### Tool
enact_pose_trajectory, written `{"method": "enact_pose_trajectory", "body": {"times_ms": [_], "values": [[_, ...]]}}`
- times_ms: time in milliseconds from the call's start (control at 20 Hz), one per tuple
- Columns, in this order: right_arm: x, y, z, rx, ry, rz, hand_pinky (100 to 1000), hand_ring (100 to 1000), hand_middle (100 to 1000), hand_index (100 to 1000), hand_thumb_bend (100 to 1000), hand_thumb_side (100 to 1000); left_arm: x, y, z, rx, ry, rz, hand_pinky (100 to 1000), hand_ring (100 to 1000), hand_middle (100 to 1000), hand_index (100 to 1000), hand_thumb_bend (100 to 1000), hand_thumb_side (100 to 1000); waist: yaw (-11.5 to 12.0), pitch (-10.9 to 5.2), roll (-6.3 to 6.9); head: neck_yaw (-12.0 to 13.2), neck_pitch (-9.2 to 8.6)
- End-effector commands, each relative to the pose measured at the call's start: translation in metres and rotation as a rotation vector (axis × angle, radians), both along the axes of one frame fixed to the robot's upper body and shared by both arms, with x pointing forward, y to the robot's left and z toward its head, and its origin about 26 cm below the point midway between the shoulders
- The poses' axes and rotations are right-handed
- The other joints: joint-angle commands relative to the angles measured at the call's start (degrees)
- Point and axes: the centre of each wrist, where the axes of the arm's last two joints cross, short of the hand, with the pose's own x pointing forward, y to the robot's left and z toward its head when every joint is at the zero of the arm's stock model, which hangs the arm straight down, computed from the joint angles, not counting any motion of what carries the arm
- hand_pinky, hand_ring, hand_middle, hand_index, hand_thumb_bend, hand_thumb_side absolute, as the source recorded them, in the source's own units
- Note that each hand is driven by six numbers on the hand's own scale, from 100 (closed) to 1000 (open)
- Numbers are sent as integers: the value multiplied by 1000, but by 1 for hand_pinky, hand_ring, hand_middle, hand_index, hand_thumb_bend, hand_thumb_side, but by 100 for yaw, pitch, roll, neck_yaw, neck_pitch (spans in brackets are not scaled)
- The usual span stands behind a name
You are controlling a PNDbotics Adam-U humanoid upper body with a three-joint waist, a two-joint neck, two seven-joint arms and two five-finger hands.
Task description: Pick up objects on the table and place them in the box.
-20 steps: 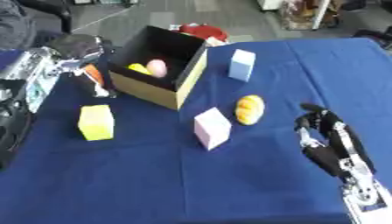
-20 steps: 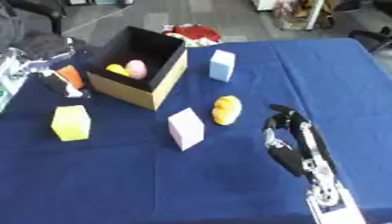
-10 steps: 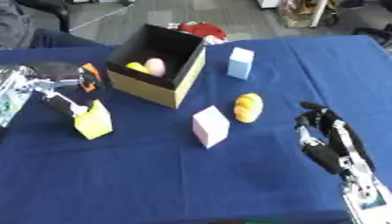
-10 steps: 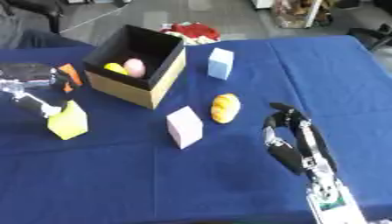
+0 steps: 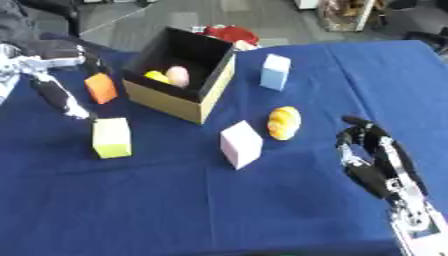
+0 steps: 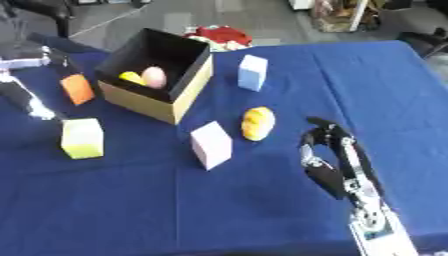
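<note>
A box (image 5: 166,101) with tan walls and a black inside stands at the upper left and holds a yellow thing (image 5: 157,76) and a pink egg shape (image 5: 178,76). On the blue table lie an orange block (image 5: 101,88), a yellow-green block (image 5: 112,138), a pale pink block (image 5: 241,144), an orange-yellow bun shape (image 5: 284,122) and a light blue block (image 5: 275,71). My left hand (image 5: 57,95) is open, its fingers stretched down to just up-left of the yellow-green block. My right hand (image 5: 372,162) rests open at the lower right, holding nothing.
A red thing (image 5: 229,35) lies behind the box, off the table's far edge. The blue cloth (image 5: 219,210) runs bare across the front. Floor and furniture show beyond the far edge.
My left hand has moved from beside the orange block to the yellow-green block, which tilted briefly and now sits flat. The orange block is uncovered. The right hand has not moved.
</note>
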Motion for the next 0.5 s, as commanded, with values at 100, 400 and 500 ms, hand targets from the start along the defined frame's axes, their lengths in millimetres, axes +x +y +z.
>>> {"method": "enact_pose_trajectory", "body": {"times_ms": [100, 400, 500], "values": [[1, -6, 5, -26, -19, -8, 807, 585, 575, 821, 100, 304, -12, 2, 16, 90, 80, -45, 830, 772, 786, 893, 713, 421, -3, -138, 83, -15, 14], [1, -6, 5, -27, -19, -6, 807, 585, 575, 821, 100, 303, -13, -1, -22, 156, 202, -68, 821, 764, 774, 885, 697, 399, -24, -144, 83, 2, 17], [1, -6, 5, -26, -18, -5, 807, 585, 575, 821, 100, 302, -12, 1, -31, 162, 225, -52, 817, 761, 772, 882, 690, 384, -22, -145, 78, 0, 20]]}}
